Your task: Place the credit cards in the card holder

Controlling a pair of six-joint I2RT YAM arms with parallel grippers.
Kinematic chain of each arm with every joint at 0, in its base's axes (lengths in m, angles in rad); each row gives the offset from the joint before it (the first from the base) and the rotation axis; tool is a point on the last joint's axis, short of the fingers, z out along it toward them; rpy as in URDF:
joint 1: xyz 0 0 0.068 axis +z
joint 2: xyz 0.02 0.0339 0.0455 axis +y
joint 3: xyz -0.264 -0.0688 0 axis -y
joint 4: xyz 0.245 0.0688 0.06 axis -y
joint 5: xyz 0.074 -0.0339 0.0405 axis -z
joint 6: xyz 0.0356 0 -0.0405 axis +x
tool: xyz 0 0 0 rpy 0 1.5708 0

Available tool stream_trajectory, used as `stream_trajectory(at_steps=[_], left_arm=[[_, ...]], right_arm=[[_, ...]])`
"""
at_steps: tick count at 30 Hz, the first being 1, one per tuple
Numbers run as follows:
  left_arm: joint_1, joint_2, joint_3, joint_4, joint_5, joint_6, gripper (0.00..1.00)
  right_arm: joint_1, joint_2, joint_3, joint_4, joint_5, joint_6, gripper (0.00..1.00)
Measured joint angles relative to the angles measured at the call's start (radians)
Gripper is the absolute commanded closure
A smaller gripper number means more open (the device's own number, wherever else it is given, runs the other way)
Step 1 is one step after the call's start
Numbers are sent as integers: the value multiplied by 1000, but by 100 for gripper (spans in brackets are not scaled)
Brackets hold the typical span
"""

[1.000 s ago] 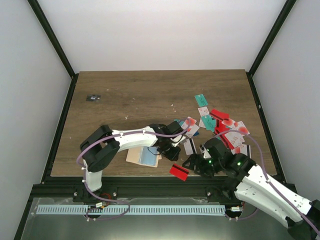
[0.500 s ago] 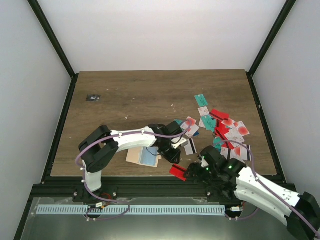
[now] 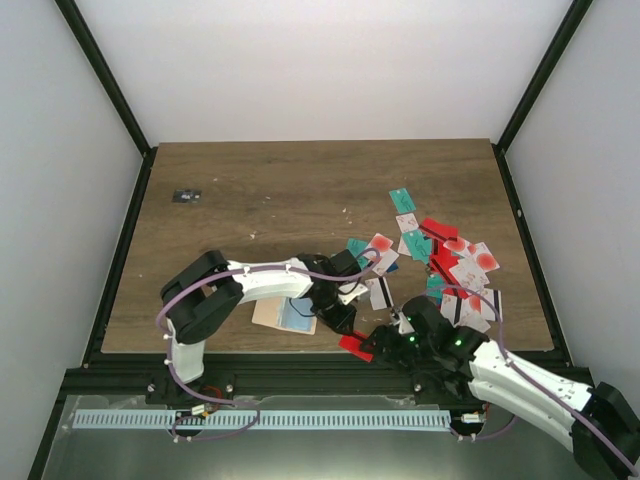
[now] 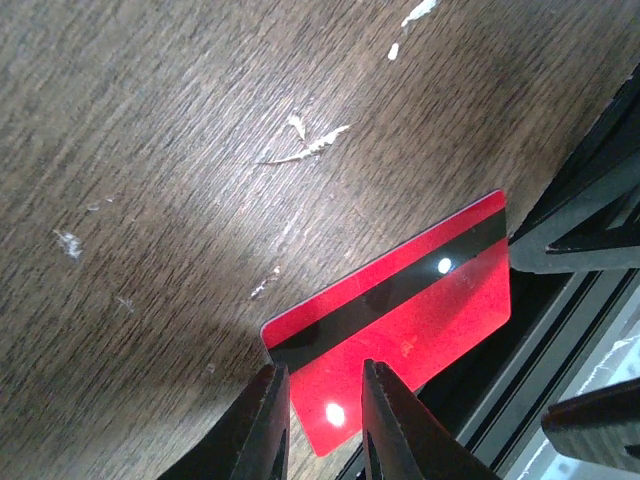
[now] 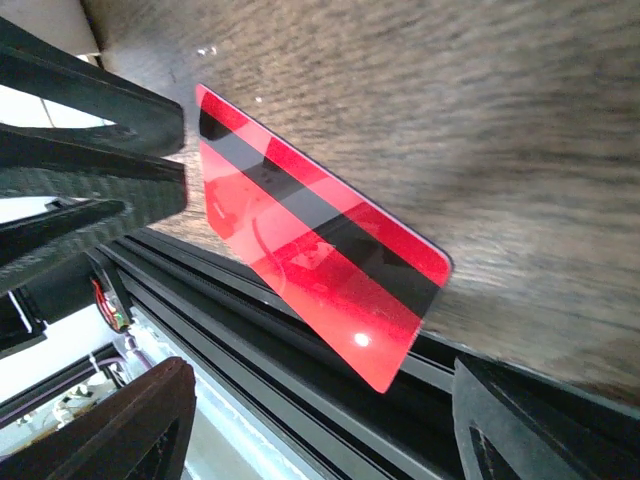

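Note:
A red credit card with a black stripe [image 3: 354,346] lies at the table's near edge and overhangs it; it also shows in the left wrist view [image 4: 420,300] and the right wrist view [image 5: 320,265]. My left gripper [image 4: 322,425] is open with a narrow gap, its fingertips just over the card's near corner. My right gripper [image 5: 330,430] is wide open, with the card's overhanging end between its fingers. The beige card holder [image 3: 268,312] lies open left of the card, with a blue card [image 3: 297,317] on it. Several more cards [image 3: 450,260] lie scattered at the right.
A black rail [image 5: 330,400] runs along the near edge under the overhanging card. A tiny dark flat object [image 3: 186,195] lies far left. The two grippers [image 3: 340,318] [image 3: 380,345] are close together by the red card.
My right gripper has moved toward the near edge and left, onto the red card's overhanging end. My left gripper has shifted slightly toward the card. The card has stayed put.

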Motion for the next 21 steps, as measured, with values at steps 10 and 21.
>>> stream_trajectory(at_steps=[10,21], left_arm=[[-2,8,-27,40,24,-2,77],[-2,-10,-71,100,44,-12,77]], right_arm=[[0,67,-48,174,-18,40,32],[0,167,-77,312,-78,51,47]])
